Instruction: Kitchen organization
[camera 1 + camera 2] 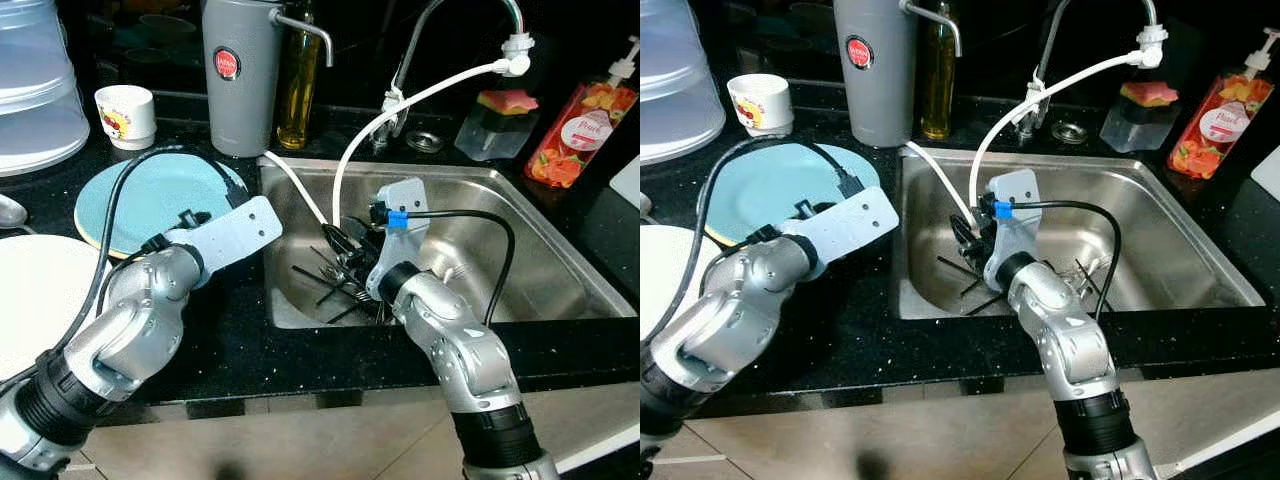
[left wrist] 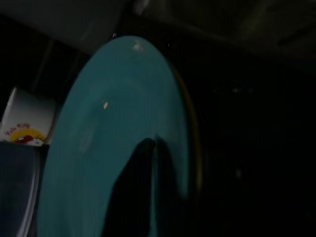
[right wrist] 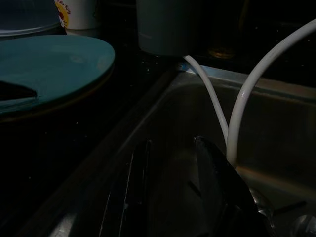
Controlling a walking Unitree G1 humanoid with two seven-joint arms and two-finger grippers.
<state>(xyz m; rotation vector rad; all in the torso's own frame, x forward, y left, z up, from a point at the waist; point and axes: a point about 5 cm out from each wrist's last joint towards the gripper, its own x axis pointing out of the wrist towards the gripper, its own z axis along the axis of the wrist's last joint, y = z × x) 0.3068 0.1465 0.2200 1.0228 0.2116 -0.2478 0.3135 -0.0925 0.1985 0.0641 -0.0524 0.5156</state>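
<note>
Steel sink [image 1: 520, 215] sits in the black surface [image 1: 230, 345], and the right claw [image 1: 345, 250] is above it, at the left side, right over a heap of dark forks and spoons [image 1: 335, 280]. Its fingers look a little apart in the right wrist view, but it is too dark to tell if they hold anything. Two white hoses [image 1: 400, 110], one from the tap [image 1: 420, 40] and one from behind the grey jug, drop into the sink just beside this claw. That is the big worry: if the arm lifts or swings, it may catch a hose and pull it, or drag it across the heap. The heap is all tangled, so one piece may bring others up and they may fall back with a bang. The left claw is over the blue plate [image 1: 150, 205] on the surface, to the left of the sink; I cannot tell if it is open. A push there may slide the plate into the cup [image 1: 125, 115] farther back or the white plate [image 1: 35, 300] nearer. The grey jug [image 1: 240, 70] and oil bottle [image 1: 298, 85] stand at the far edge of the sink and may tip if a hose is pulled hard.
</note>
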